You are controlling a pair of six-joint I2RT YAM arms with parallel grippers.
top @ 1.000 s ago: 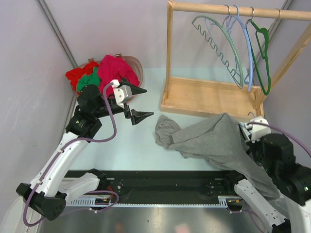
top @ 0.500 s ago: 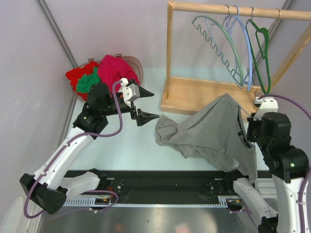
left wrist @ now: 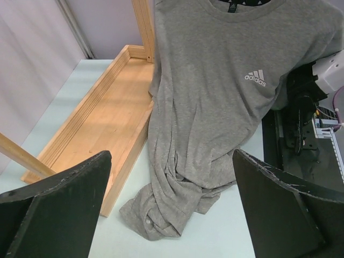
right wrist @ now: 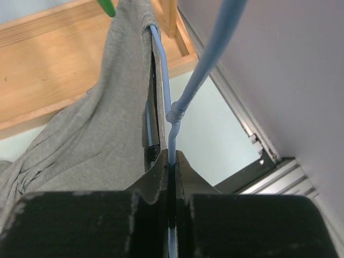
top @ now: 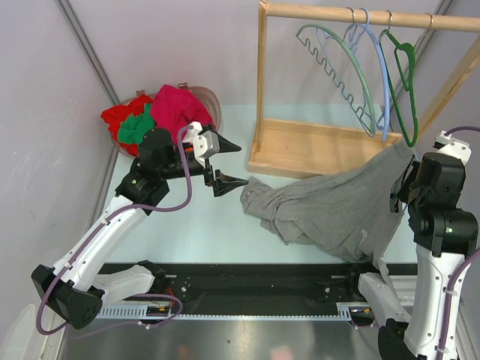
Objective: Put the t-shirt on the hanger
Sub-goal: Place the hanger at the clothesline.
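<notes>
Where the right gripper (right wrist: 170, 161) is clenched on the thin wire of the pale blue hanger (right wrist: 174, 115), the grey t-shirt (top: 330, 210) hangs from that wire at its dark collar. One wire branch enters the neckline and the other runs off outside the cloth, so the shirt appears only half mounted. Its long axis runs from the collar, raised at the right arm close under the hangers on the wooden rail (top: 337, 11), down and leftward to a bunched lower end lying on the table (top: 187, 225). The left gripper (top: 241, 163) is released, jaws wide, facing the shirt front with the white logo (left wrist: 255, 77) ahead. It is apart from the cloth and belongs to the arm nearer the bunched end. Count: one t-shirt. Three hangers on the rail: sage-green wavy hanger (top: 358, 69), second pale blue hanger (top: 387, 97), dark green hanger (top: 415, 120), plus the held one. Three other garments: red garment (top: 120, 116), green garment (top: 135, 126), magenta garment (top: 176, 105).
</notes>
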